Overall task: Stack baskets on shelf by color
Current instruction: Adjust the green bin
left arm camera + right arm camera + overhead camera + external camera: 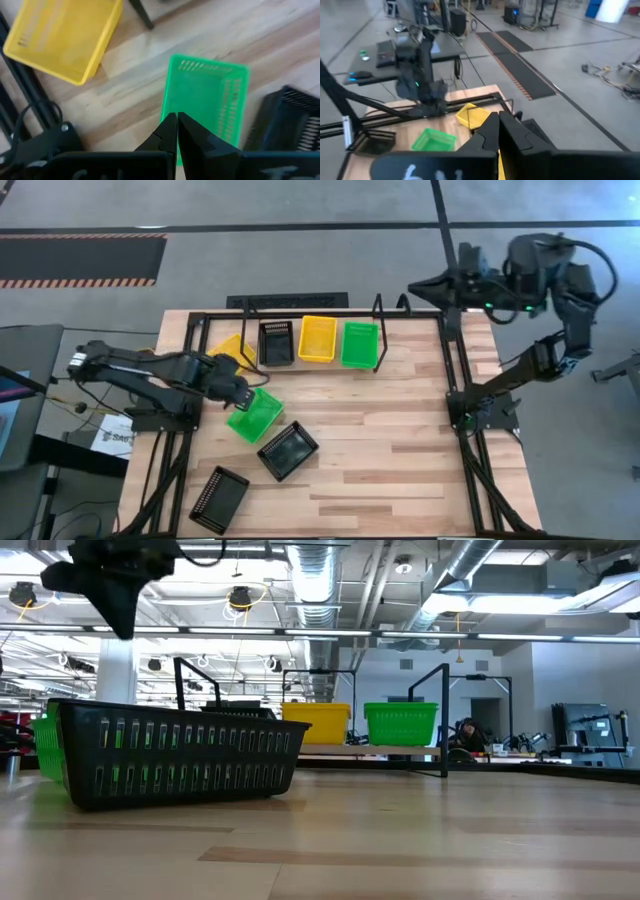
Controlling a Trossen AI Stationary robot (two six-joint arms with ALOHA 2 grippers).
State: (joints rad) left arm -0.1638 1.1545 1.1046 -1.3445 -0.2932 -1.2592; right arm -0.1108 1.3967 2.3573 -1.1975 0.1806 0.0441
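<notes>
On the shelf (381, 340) at the table's far edge, a black basket (277, 343), a yellow basket (318, 338) and a green basket (359, 344) stand side by side. Another yellow basket (232, 350) sits on the table left of the shelf. A green basket (254, 416) and two black baskets (288, 450) (219, 498) lie farther toward the near edge. My left gripper (247, 396) is shut and points steeply down above that green basket's (207, 95) rim. My right gripper (412, 285) is raised over the far right corner, shut and holding nothing.
The large black frame's bars (455, 380) run along the table's left, right and far sides. Bare wood lies between the loose baskets and the right bar. In the low view a black basket (180, 755) stands close in front of the camera, with the shelf (443, 720) behind it.
</notes>
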